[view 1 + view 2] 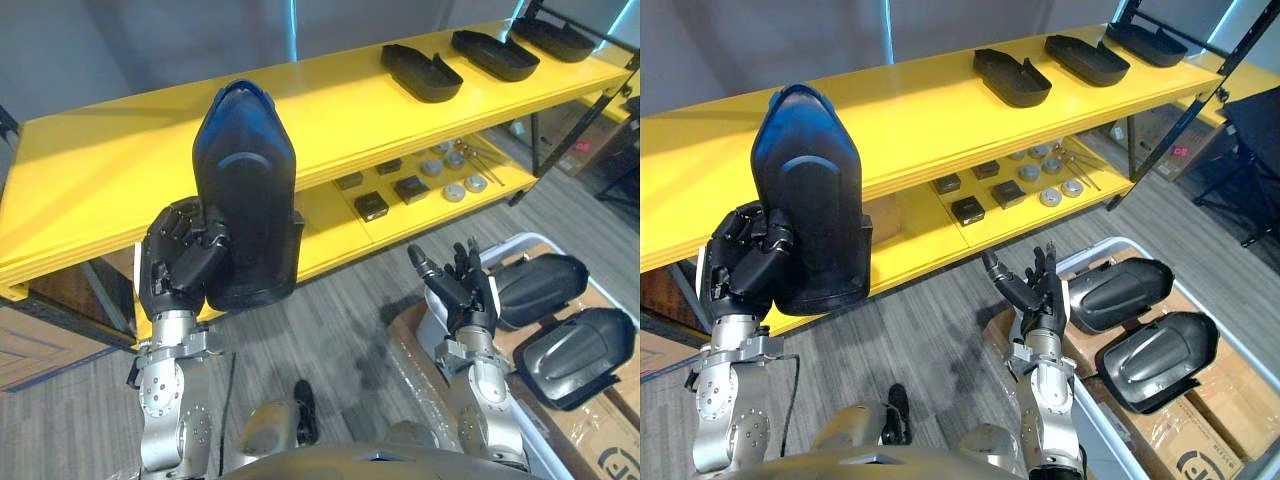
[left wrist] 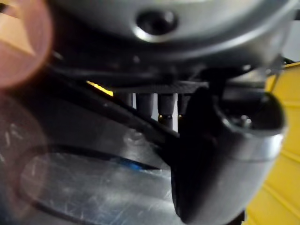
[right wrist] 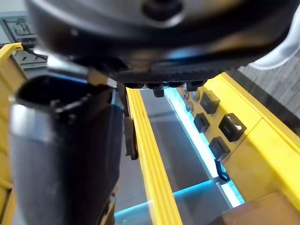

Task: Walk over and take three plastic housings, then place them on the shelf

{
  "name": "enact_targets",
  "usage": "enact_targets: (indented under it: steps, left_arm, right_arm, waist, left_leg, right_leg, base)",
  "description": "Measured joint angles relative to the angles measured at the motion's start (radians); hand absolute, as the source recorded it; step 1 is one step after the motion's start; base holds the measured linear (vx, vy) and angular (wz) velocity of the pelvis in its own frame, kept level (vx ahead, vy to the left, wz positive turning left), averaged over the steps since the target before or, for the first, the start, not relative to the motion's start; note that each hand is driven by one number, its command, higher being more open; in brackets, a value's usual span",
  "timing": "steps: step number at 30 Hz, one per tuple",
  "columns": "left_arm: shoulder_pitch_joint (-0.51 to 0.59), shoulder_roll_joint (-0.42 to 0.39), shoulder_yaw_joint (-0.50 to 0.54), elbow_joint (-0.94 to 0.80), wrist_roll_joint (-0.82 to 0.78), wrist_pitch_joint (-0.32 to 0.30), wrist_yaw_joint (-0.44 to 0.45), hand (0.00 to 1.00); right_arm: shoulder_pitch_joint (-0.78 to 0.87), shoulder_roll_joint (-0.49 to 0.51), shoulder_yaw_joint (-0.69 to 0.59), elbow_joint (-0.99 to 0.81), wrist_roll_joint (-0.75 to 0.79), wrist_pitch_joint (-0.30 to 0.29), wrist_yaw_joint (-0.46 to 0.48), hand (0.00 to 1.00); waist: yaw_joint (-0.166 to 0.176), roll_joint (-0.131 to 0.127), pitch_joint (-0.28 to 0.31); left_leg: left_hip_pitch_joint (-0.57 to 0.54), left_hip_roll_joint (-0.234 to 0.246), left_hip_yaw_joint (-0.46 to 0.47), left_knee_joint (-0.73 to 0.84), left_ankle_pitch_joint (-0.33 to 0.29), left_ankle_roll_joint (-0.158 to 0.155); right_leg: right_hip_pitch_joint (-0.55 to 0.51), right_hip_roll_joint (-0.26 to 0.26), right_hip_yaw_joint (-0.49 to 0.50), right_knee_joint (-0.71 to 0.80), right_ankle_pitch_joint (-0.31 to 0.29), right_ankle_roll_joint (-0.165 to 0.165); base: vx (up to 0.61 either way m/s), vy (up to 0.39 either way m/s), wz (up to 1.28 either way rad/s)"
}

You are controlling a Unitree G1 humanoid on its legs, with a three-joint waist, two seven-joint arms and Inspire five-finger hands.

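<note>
**We could drop the housing**

Our left hand (image 1: 180, 262) is curled round one black housing (image 1: 245, 190), held upright in front of the yellow shelf (image 1: 120, 160). It is tall and we grip it low, so it could tip and fall to the grey floor (image 1: 330, 320). Our right hand (image 1: 455, 285) is open and empty, near the bin (image 1: 520, 241). Three housings (image 1: 495, 55) lie on the top board, far right.

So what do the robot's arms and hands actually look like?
The left arm and right arm are silver-grey metal, built of rounded segments with small screws. The left hand and right hand are dark, almost black, with slim segmented fingers and a thumb.
</note>
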Motion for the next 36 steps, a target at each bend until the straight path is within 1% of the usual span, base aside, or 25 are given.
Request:
enact_targets:
  steps: [1,3,4,5,6,7,9,11,12,13,14,15,16,17,18,19,20,21,22,23,24,25,29,32,36]
  left_arm:
    - [-0.002,0.002,-0.002,0.0,0.0,0.001,0.002,0.0]
    - [-0.014,0.012,-0.006,0.0,-0.006,0.002,0.005,0.0]
    - [-0.027,0.027,-0.008,0.0,-0.014,0.004,0.005,0.0]
    - [-0.033,0.032,-0.008,0.0,-0.015,0.009,0.007,0.0]
    - [-0.036,0.038,-0.014,0.0,-0.015,0.015,0.02,0.0]
    - [-0.034,0.036,-0.023,0.003,-0.015,0.019,0.04,0.0]
    - [-0.028,0.033,-0.042,0.004,-0.02,0.019,0.057,0.0]
    - [-0.005,0.033,-0.043,-0.011,-0.024,0.019,0.066,0.0]
    - [0.029,0.033,-0.04,-0.032,-0.028,0.018,0.077,0.0]
    - [0.059,0.028,-0.039,-0.042,-0.034,0.016,0.081,0.0]
    - [0.068,0.011,-0.043,-0.03,-0.05,0.015,0.08,0.0]
    - [0.11,-0.017,-0.047,-0.031,-0.069,0.016,0.079,0.0]
    - [0.114,-0.023,-0.052,-0.026,-0.071,0.017,0.079,0.0]
    - [0.111,-0.032,-0.068,-0.011,-0.071,0.024,0.076,0.0]
    - [0.104,-0.033,-0.076,0.0,-0.071,0.026,0.071,0.0]
    - [0.101,-0.033,-0.079,0.005,-0.071,0.026,0.065,0.0]
    - [0.098,-0.034,-0.081,0.01,-0.071,0.03,0.05,0.0]
    - [0.091,-0.036,-0.082,0.012,-0.07,0.033,0.032,0.0]
    - [0.076,-0.046,-0.084,0.011,-0.066,0.034,0.011,0.0]
    - [0.069,-0.052,-0.085,0.01,-0.066,0.032,0.0,0.0]
    - [0.052,-0.042,-0.086,0.011,-0.066,0.024,-0.008,0.0]
    - [0.037,-0.036,-0.082,0.011,-0.066,0.023,-0.006,0.0]
    - [0.033,-0.001,-0.068,0.011,-0.063,0.021,-0.006,0.0]
    - [0.027,-0.001,-0.053,0.01,-0.056,0.021,-0.008,0.0]
    - [0.003,-0.002,-0.057,0.01,-0.048,0.028,-0.01,0.0]
  right_arm:
    - [0.003,0.001,-0.002,-0.001,-0.011,0.0,0.012,1.0]
    - [0.003,0.001,-0.011,-0.013,-0.038,0.0,0.032,1.0]
    - [0.003,0.0,-0.02,-0.033,-0.043,0.0,0.043,1.0]
    - [0.004,-0.002,-0.024,-0.041,-0.043,0.0,0.047,1.0]
    - [0.004,-0.009,-0.027,-0.048,-0.042,0.0,0.05,1.0]
    - [0.016,-0.016,-0.03,-0.057,-0.042,0.0,0.05,1.0]
    - [0.047,-0.018,-0.035,-0.103,-0.032,0.0,0.049,1.0]
    - [0.054,-0.018,-0.024,-0.163,-0.033,0.0,0.05,1.0]
    - [0.053,-0.018,-0.01,-0.202,-0.033,-0.001,0.053,1.0]
    - [0.052,-0.02,0.0,-0.226,-0.033,-0.009,0.063,1.0]
    - [0.042,-0.037,-0.001,-0.224,-0.031,-0.013,0.072,1.0]
    - [0.034,-0.056,0.007,-0.228,-0.017,-0.019,0.087,1.0]
    - [0.032,-0.06,0.005,-0.228,-0.011,-0.023,0.094,1.0]
    - [0.034,-0.073,0.0,-0.224,0.017,-0.019,0.097,1.0]
    - [0.038,-0.074,-0.007,-0.219,0.014,-0.019,0.092,1.0]
    - [0.039,-0.07,-0.013,-0.213,0.012,-0.019,0.087,1.0]
    - [0.039,-0.068,-0.032,-0.198,0.005,-0.019,0.074,1.0]
    - [0.045,-0.068,-0.051,-0.195,0.005,-0.019,0.057,1.0]
    - [0.054,-0.07,-0.082,-0.194,0.007,-0.02,0.033,1.0]
    - [0.058,-0.073,-0.097,-0.194,0.007,-0.021,0.021,1.0]
    - [0.057,-0.055,-0.117,-0.169,0.008,-0.023,-0.002,1.0]
    - [0.055,-0.055,-0.116,-0.149,0.006,-0.024,-0.022,1.0]
    - [0.044,-0.011,-0.096,-0.143,0.015,-0.034,-0.046,1.0]
    - [0.046,0.014,-0.075,-0.149,0.006,-0.081,-0.042,1.0]
    - [0.052,0.021,-0.04,-0.196,0.004,-0.116,-0.041,1.0]
  waist:
    - [-0.005,0.008,0.001]
    - [-0.009,0.019,0.0]
    - [-0.009,0.023,0.002]
    - [-0.011,0.024,0.002]
    - [-0.02,0.024,0.003]
    - [-0.023,0.024,0.003]
    - [-0.022,0.021,0.0]
    - [-0.016,-0.002,-0.024]
    - [-0.001,-0.018,-0.047]
    - [0.011,-0.047,-0.073]
    - [0.014,-0.025,-0.078]
    - [0.015,0.013,-0.091]
    - [0.01,0.02,-0.087]
    - [0.004,0.036,-0.084]
    - [0.007,0.037,-0.081]
    - [0.01,0.037,-0.08]
    - [0.006,0.035,-0.079]
    - [0.005,0.047,-0.086]
    - [0.004,0.072,-0.1]
    - [0.003,0.089,-0.103]
    - [0.0,0.073,-0.098]
    - [-0.011,0.06,-0.089]
    - [-0.019,0.024,-0.069]
    - [-0.024,0.008,-0.074]
    - [-0.038,0.006,-0.074]
  left_leg:
    - [0.03,-0.001,-0.015,-0.027,0.002,-0.004]
    - [0.053,0.0,-0.037,-0.057,0.0,-0.006]
    - [0.055,-0.001,-0.053,-0.064,-0.005,-0.009]
    - [0.055,-0.001,-0.066,-0.063,-0.008,-0.01]
    - [0.065,0.001,-0.09,-0.058,-0.017,-0.013]
    - [0.086,0.004,-0.118,-0.046,-0.024,-0.022]
    - [0.114,0.014,-0.152,-0.02,-0.048,-0.036]
    - [0.118,0.018,-0.177,0.001,-0.096,-0.067]
    - [0.117,0.02,-0.179,0.019,-0.134,-0.088]
    - [0.113,0.026,-0.176,0.066,-0.185,-0.11]
    - [0.113,0.061,-0.177,0.103,-0.213,-0.122]
    - [0.107,0.118,-0.168,0.166,-0.227,-0.138]
    - [0.083,0.137,-0.152,0.224,-0.225,-0.141]
    - [0.009,0.175,-0.121,0.398,-0.199,-0.168]
    - [-0.03,0.196,-0.088,0.479,-0.19,-0.176]
    - [-0.04,0.208,-0.066,0.491,-0.201,-0.17]
    - [-0.055,0.233,-0.025,0.441,-0.202,-0.168]
    - [-0.059,0.232,-0.003,0.347,-0.183,-0.174]
    - [-0.056,0.222,-0.001,0.171,-0.093,-0.174]
    - [-0.05,0.216,-0.006,0.086,0.002,-0.164]
    - [-0.012,0.176,0.001,0.043,0.033,-0.149]
    - [0.007,0.149,0.002,0.001,0.048,-0.136]
    - [0.057,0.112,0.051,-0.08,0.068,-0.122]
    - [0.084,0.1,0.082,-0.122,0.072,-0.117]
    - [0.086,0.089,0.093,-0.166,0.094,-0.116]
  right_leg:
    - [-0.03,0.019,-0.002,-0.044,-0.031,0.006]
    - [-0.089,0.049,0.01,-0.188,-0.036,0.006]
    - [-0.138,0.071,0.05,-0.298,-0.024,0.023]
    - [-0.16,0.079,0.075,-0.353,-0.011,0.035]
    - [-0.18,0.094,0.124,-0.434,0.012,0.062]
    - [-0.18,0.107,0.163,-0.498,0.041,0.068]
    - [-0.139,0.124,0.191,-0.57,0.087,0.07]
    - [-0.105,0.134,0.178,-0.623,0.145,0.079]
    - [-0.079,0.137,0.152,-0.652,0.167,0.074]
    - [-0.025,0.14,0.121,-0.687,0.19,0.088]
    - [0.003,0.164,0.09,-0.694,0.198,0.098]
    - [0.037,0.209,0.063,-0.709,0.191,0.065]
    - [0.059,0.219,0.045,-0.72,0.18,0.06]
    - [0.113,0.232,0.01,-0.754,0.172,0.047]
    - [0.147,0.23,-0.005,-0.777,0.171,0.045]
    - [0.167,0.226,-0.014,-0.786,0.169,0.041]
    - [0.195,0.218,-0.035,-0.798,0.166,0.037]
    - [0.201,0.211,-0.045,-0.799,0.163,0.033]
    - [0.199,0.206,-0.054,-0.799,0.161,0.035]
    - [0.199,0.209,-0.054,-0.796,0.155,0.044]
    - [0.208,0.176,-0.036,-0.785,0.129,0.07]
    - [0.2,0.154,-0.031,-0.77,0.128,0.071]
    - [0.173,0.119,0.026,-0.753,0.127,0.068]
    - [0.164,0.108,0.049,-0.758,0.13,0.073]
    - [0.143,0.105,0.051,-0.761,0.135,0.079]
  base:
    - [0.22,0.115,0.26]
    - [0.21,0.08,0.37]
    - [0.16,0.022,0.41]
    - [0.21,-0.008,0.59]
    - [0.24,-0.054,0.71]
    - [0.31,-0.111,0.76]
    - [0.28,-0.155,0.83]
    - [0.28,-0.265,0.63]
    - [0.35,-0.378,0.3]
    - [0.33,-0.353,0.2]
    - [0.31,-0.319,0.24]
    - [0.23,-0.201,0.29]
    - [0.32,-0.25,0.66]
    - [0.28,-0.194,0.7]
    - [0.3,-0.226,0.61]
    - [0.19,-0.125,0.35]
    - [0.21,-0.105,0.33]
    - [0.19,-0.011,0.41]
    - [0.18,0.041,0.28]
    - [0.18,0.104,0.17]
    - [0.15,0.106,0.13]
    - [0.12,0.134,0.13]
    - [0.03,0.1,-0.2]
    - [0.01,0.055,-0.3]
    - [0.01,0.019,-0.08]
